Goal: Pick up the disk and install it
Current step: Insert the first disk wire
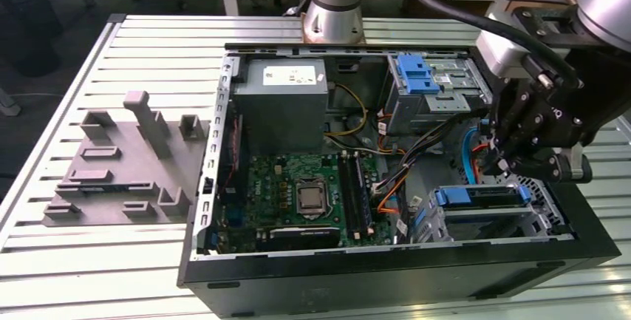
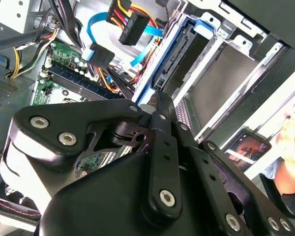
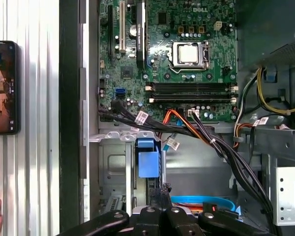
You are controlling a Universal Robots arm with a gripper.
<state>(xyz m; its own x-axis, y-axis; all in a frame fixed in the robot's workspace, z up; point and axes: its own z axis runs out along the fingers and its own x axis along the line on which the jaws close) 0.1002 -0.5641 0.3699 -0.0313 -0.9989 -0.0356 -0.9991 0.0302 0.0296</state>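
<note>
Open computer case [image 1: 394, 279] on slatted metal table [image 1: 59, 261], motherboard [image 1: 306, 194] exposed, grey metal box [image 1: 286, 106] beside it, black gripper [image 1: 500, 163] at exterior view's right, just over blue-framed disk [image 1: 476, 196] in drive bay, grey fixture [image 1: 118, 165] well apart.

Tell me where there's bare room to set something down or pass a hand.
Bare table lies at the exterior view's left, around the grey fixture. Inside the case it is crowded: cables fill the gap between motherboard and drive cage, and the gripper hangs at the case's right end.
</note>
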